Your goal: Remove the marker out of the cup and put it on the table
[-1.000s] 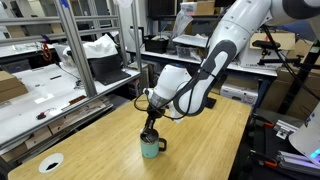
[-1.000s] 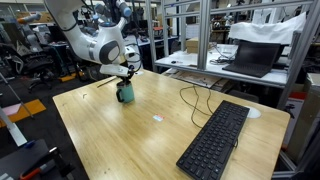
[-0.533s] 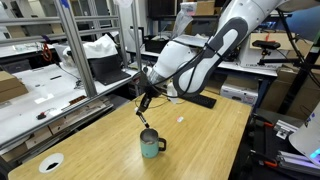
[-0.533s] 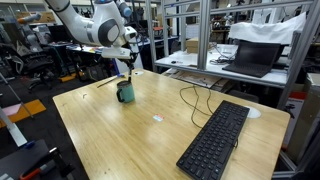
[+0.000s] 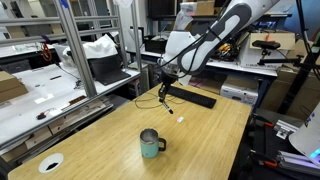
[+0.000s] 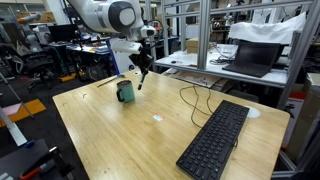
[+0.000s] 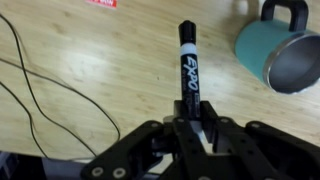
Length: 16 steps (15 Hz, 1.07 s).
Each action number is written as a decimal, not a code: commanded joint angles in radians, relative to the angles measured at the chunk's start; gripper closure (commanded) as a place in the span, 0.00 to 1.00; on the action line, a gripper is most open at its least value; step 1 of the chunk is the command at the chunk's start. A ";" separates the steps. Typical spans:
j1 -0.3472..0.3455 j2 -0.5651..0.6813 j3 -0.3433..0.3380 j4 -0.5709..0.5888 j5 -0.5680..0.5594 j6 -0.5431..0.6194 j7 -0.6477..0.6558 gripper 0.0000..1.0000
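Hovering over the table (image 7: 90, 70), the gripper (image 7: 190, 125) clamps the marker (image 7: 187, 62) by its end, clear of the cup (image 7: 278, 55)

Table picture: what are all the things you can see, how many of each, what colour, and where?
table: one, light wood, under everything
cup: one, teal, standing on the table
marker: one, black, held in the air over the table, out of the cup
keyboard: one, black, on the table
cable: one, black, lying across the table
scrap: one, white, tiny, on the table
arm: one, white, reaching over the table
claw: one, black, shut on the marker
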 commanded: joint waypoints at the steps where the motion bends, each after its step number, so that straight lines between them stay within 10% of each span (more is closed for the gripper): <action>1: -0.017 0.011 0.011 -0.025 0.062 -0.108 0.037 0.95; 11: -0.005 0.303 0.054 0.069 0.190 -0.162 0.073 0.95; 12: 0.005 0.308 0.046 0.080 0.182 -0.157 0.090 0.59; 16: 0.038 0.266 0.032 0.093 0.163 -0.100 0.133 0.35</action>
